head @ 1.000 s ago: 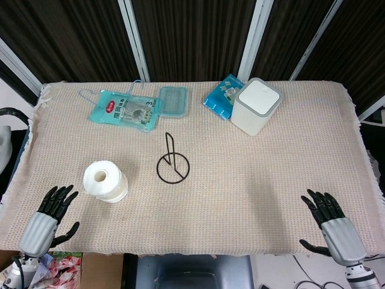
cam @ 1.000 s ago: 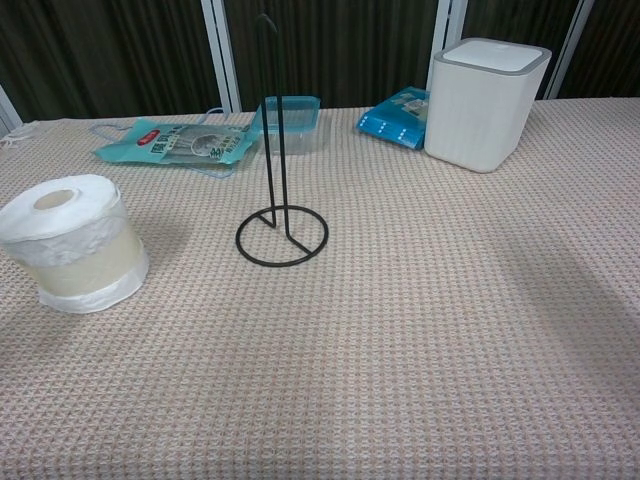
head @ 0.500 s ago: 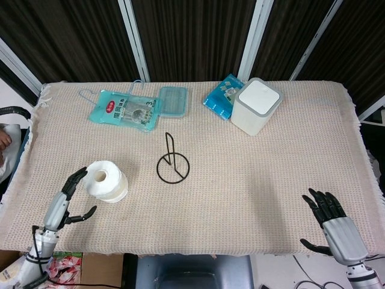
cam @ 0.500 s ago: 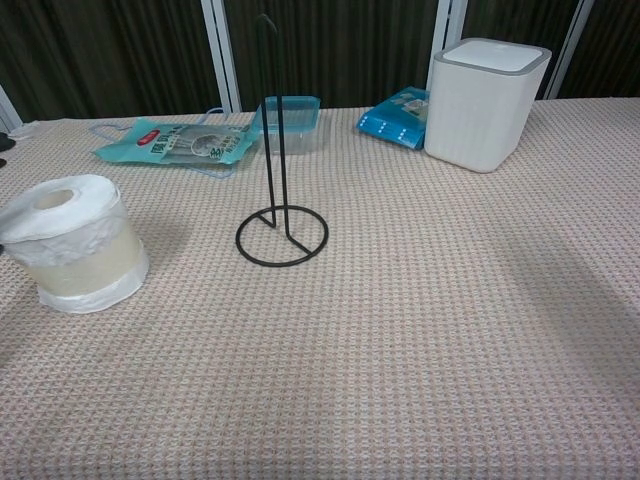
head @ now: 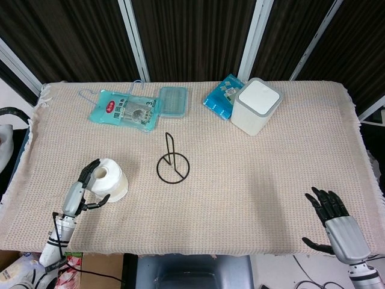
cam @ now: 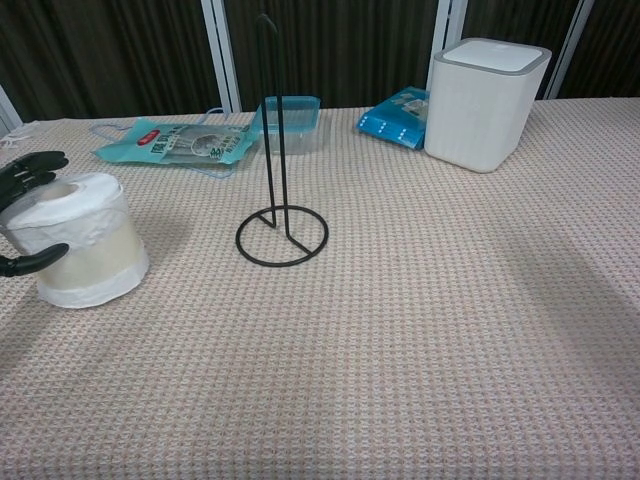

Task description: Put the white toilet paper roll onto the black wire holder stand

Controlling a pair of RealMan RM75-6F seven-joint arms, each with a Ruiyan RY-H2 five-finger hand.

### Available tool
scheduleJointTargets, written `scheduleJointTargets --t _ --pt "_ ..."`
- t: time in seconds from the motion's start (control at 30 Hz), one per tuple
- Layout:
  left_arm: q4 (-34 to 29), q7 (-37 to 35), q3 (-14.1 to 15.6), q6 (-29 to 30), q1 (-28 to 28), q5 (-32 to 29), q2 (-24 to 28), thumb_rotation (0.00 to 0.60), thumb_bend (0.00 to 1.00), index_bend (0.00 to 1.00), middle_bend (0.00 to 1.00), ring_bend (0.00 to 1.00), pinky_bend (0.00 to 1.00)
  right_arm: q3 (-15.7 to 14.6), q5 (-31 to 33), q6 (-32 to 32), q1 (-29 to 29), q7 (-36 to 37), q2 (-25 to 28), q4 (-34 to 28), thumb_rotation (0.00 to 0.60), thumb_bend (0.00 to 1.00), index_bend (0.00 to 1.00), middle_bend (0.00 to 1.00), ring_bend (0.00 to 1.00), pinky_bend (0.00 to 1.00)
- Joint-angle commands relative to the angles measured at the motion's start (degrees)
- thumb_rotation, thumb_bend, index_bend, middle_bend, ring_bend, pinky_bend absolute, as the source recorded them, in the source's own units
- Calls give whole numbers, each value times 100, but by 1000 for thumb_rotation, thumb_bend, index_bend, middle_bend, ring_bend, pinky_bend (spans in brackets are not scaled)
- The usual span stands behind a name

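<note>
Toilet paper roll (head: 109, 178) stands upright left of the wire holder stand (head: 172, 163), the left hand (head: 84, 187) cupping it with fingers spread, while the right hand (head: 334, 220) rests spread near the table edge.

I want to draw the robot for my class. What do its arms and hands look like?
Each hand has black fingers and a silvery-grey, smooth back, a bit like a glove. The left hand sits on a slim grey wrist with dark bands and a thin black cable trailing near it. The right hand looks the same, with a grey wrist below. No sleeves or writing show.
</note>
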Motion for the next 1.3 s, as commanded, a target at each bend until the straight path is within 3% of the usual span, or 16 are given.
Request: scheduleJointTargets --t 0.03,0.1,0.2,0.27,0.37,0.47,0.67,0.77,0.9,1.1,1.3 --pt "164 93 -122 -106 -56 -171 -148 600 294 0 0 0 26 -7 -1 -12 2 -1 6 -4 600 137 0 0 0 0" --pt "266 148 -230 -146 -59 -318 -275 600 301 0 0 0 109 -8 7 -21 2 1 18 -14 600 137 0 0 0 0" --pt "386 151 -297 -178 -60 -422 -379 600 333 0 12 31 336 -8 14 -26 3 9 30 -20 600 136 0 0 0 0" --pt "461 171 -334 -185 -60 -479 -445 600 384 41 97 151 504 -16 7 -34 4 14 46 -25 600 137 0 0 0 0" --pt "534 187 -388 -143 -50 -541 -518 600 482 158 245 306 634 -34 -6 -46 5 19 73 -35 600 136 0 0 0 0" --pt "562 115 -348 21 -25 -465 -516 600 531 187 270 337 674 -39 -12 -40 0 26 87 -47 600 136 0 0 0 0" --pt "298 355 -399 888 9 -201 -354 600 538 189 272 339 675 -65 -47 -44 -4 37 111 -62 600 137 0 0 0 0" --pt "-135 635 -556 1408 -54 -59 -96 600 538 189 272 339 675 -82 -74 -39 -8 54 130 -68 600 136 0 0 0 0" --pt "-1206 1172 -916 1856 -297 120 489 600 538 188 272 339 675 -101 -94 -50 -5 84 158 -81 600 137 0 0 0 0" --pt "-3107 2182 -1591 1705 -825 120 1212 600 529 189 272 339 675 -126 -107 -93 3 83 185 -109 600 137 0 0 0 0" --pt "-4188 3052 -2127 1064 -1393 -199 1432 600 524 189 271 339 675 -88 -53 -47 -4 165 229 -122 600 137 0 0 0 0"
